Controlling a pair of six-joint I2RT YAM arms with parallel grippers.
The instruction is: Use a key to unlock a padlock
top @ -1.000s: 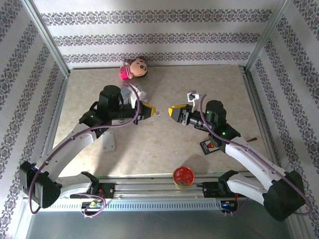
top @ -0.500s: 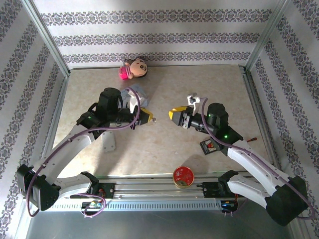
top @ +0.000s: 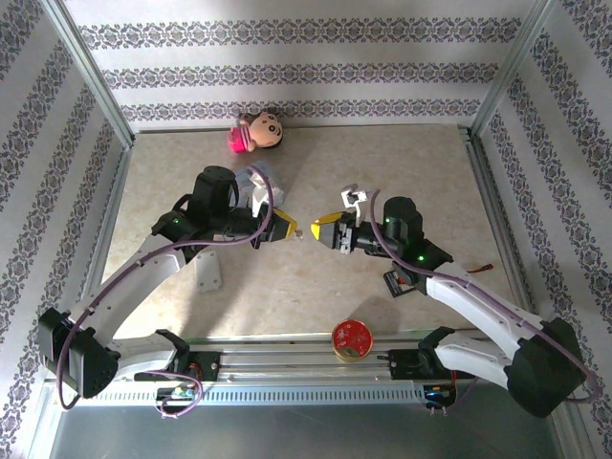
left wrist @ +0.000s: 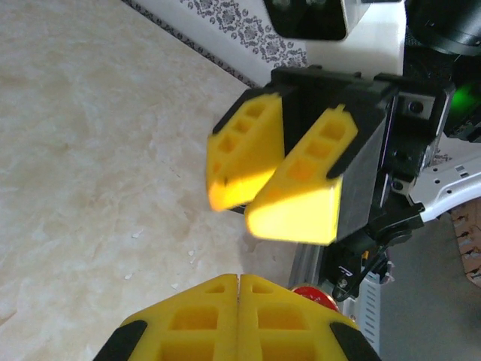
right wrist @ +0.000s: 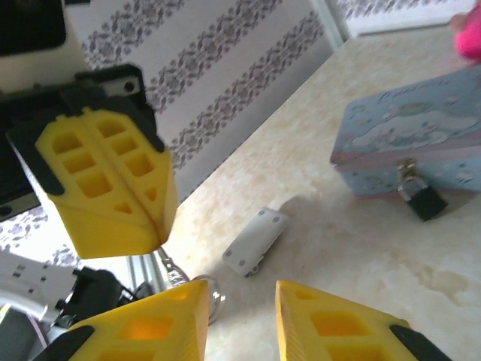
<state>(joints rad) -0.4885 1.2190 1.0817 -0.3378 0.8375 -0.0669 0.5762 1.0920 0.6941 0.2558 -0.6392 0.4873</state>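
— Padlock (right wrist: 421, 198) hangs on the clasp of the box (right wrist: 406, 143), behind the left arm.
— In one second we've brought the right gripper (top: 318, 229), jaws apart, nearly tip to tip with the left gripper (top: 287, 229), clamped on the key (top: 297, 232): a handover, we judge.

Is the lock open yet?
Not yet. Done: a metal ring is up off the table, dangling from the shut left gripper. Now: the open right gripper faces it. To do: the padlock hangs on the blue box, away from both grippers.
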